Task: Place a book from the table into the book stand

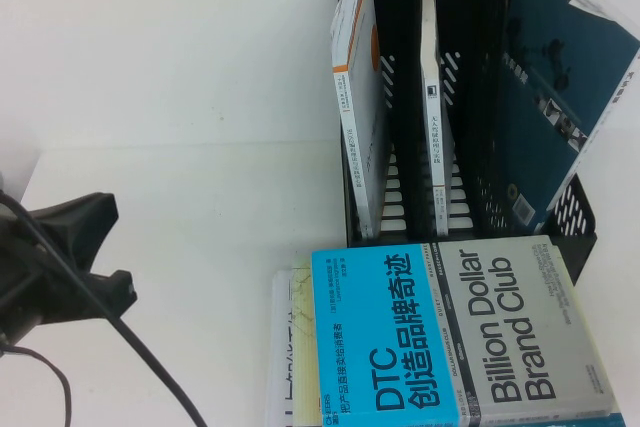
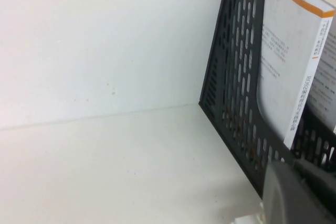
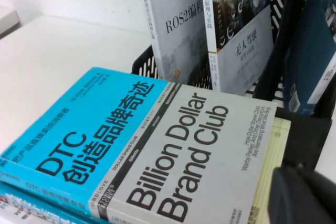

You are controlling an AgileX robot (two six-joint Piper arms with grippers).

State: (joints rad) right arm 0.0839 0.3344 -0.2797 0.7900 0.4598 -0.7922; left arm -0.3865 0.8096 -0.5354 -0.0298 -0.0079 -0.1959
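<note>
The book (image 1: 565,97), dark teal-blue back cover showing, stands tilted in the right slot of the black book stand (image 1: 400,197). It also shows in the right wrist view (image 3: 310,51). The left slot holds a white book with an orange band at the top, the middle slot a slim white book (image 1: 430,87). My left gripper (image 1: 95,252) hangs high over the white table (image 1: 180,97), far left of the stand; a part of it shows in the left wrist view (image 2: 294,192). My right gripper (image 3: 304,198) is near the front right of the stand, out of the high view.
The cyan-and-grey "Billion Dollar Club" book (image 1: 450,337) lies flat on a stack of books (image 1: 290,347) in front of the stand. A black cable (image 1: 130,337) trails from the left arm. The stand's mesh side (image 2: 236,77) is close to the left wrist camera.
</note>
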